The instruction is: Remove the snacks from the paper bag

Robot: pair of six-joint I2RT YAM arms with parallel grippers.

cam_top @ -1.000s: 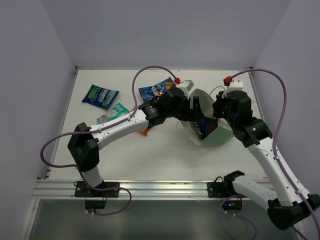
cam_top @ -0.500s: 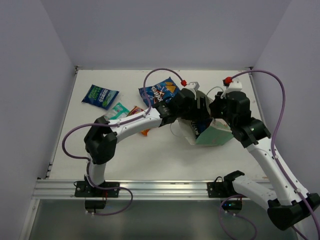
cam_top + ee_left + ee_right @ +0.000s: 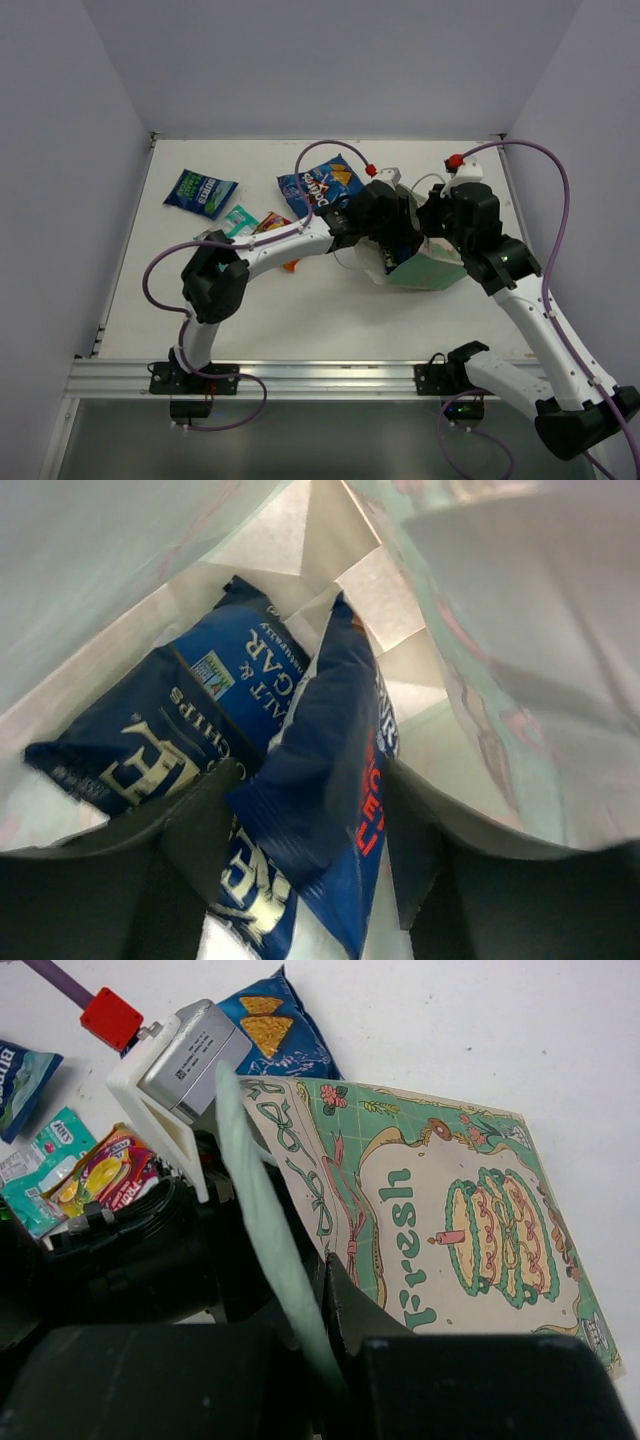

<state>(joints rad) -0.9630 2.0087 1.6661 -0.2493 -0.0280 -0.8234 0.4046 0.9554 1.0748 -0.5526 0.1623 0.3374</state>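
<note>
Success means squeezing mid-packet: left claw [image 3: 310,825] straddles the upright blue packet [image 3: 335,730], spread. Right claw [image 3: 305,1335] pinches the paper bag [image 3: 450,1230].

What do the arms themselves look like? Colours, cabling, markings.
Left arm and right arm match: white tubular links, chunky black joint housings, black bases. A purple cable loops along each, ending in a red plug at the wrist. Beside it sits a white bracket with a grey camera box. Fingers are black. No readable markings visible.
</note>
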